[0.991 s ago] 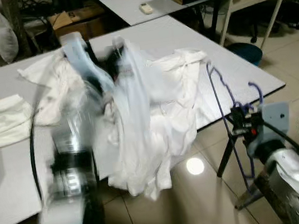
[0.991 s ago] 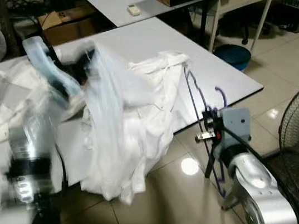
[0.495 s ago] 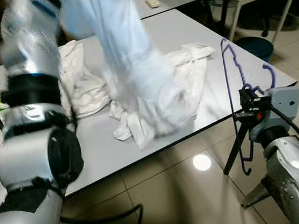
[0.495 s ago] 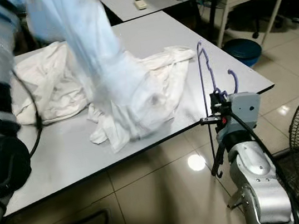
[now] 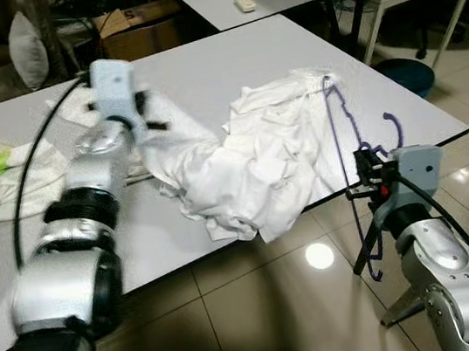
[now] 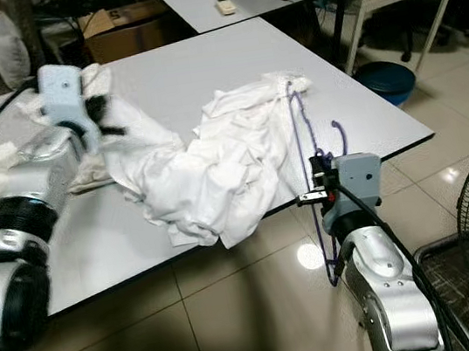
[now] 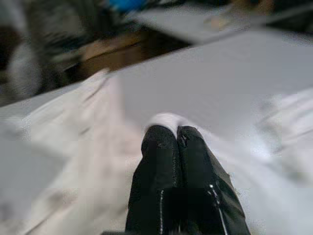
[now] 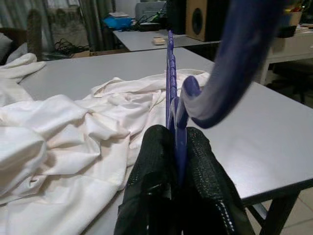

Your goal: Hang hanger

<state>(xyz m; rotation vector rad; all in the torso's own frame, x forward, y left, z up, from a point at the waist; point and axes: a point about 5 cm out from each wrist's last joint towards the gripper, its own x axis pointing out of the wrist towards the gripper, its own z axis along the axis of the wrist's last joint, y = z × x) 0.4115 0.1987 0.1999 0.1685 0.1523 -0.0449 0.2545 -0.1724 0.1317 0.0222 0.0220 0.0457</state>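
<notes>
While the right gripper point(image 8: 177, 142) is clamped on the purple hanger point(image 5: 336, 138), holding it upright just off the table's point(image 5: 226, 62) near edge beside the white garment point(image 5: 258, 159), the left gripper point(image 7: 177, 139) has its fingers pressed together on a fold of this cloth over the table. The hanger looks light, thin and stiff, so I think the hold near the hook is right. The garment is soft and limp and will likely slide. No container with contents is clearly seen.

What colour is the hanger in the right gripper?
The hanger is purple, clearest in the right wrist view.
</notes>
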